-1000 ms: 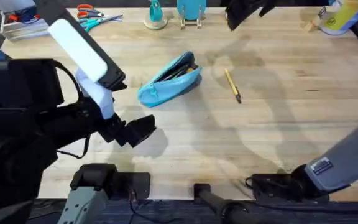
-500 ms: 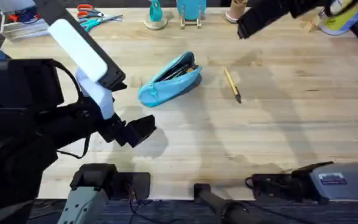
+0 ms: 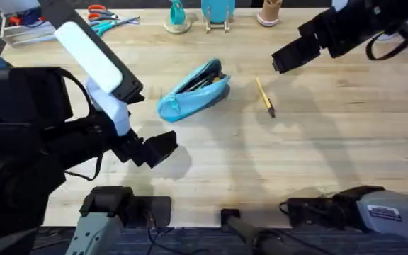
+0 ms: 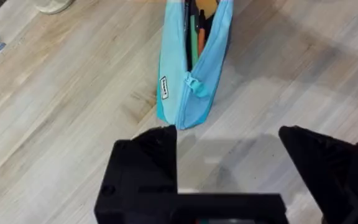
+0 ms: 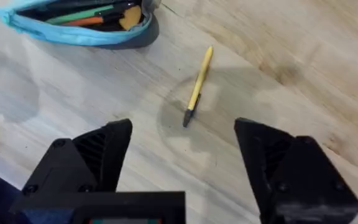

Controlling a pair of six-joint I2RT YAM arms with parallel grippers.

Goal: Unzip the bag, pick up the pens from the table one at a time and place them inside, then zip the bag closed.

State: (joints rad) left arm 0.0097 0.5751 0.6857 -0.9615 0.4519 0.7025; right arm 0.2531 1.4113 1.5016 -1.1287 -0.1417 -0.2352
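Note:
The light-blue bag (image 3: pixel 193 88) lies on the table (image 3: pixel 317 149) with its zipper open and several pens inside (image 4: pixel 194 28). One yellow-tan pen (image 3: pixel 264 96) with a dark tip lies just right of the bag. My left gripper (image 3: pixel 154 150) hovers open in front of the bag's near end (image 4: pixel 182 112), its black fingers (image 4: pixel 145 162) empty. My right gripper (image 3: pixel 289 55) hangs open in the air behind and right of the pen. In the right wrist view the pen (image 5: pixel 197 87) lies just beyond that gripper (image 5: pixel 185 155), with the bag (image 5: pixel 86 28) past it.
Scissors (image 3: pixel 101 14) and a white tray (image 3: pixel 23 30) sit at the back left. A teal object (image 3: pixel 178 18), a blue stand (image 3: pixel 218 14) and a cup (image 3: pixel 269 13) line the back edge. Bare wood stretches in front of the bag and the pen.
My right arm has swung out over the back right of the table, and its gripper has come nearer to the loose pen. The left arm, bag and pen have not moved.

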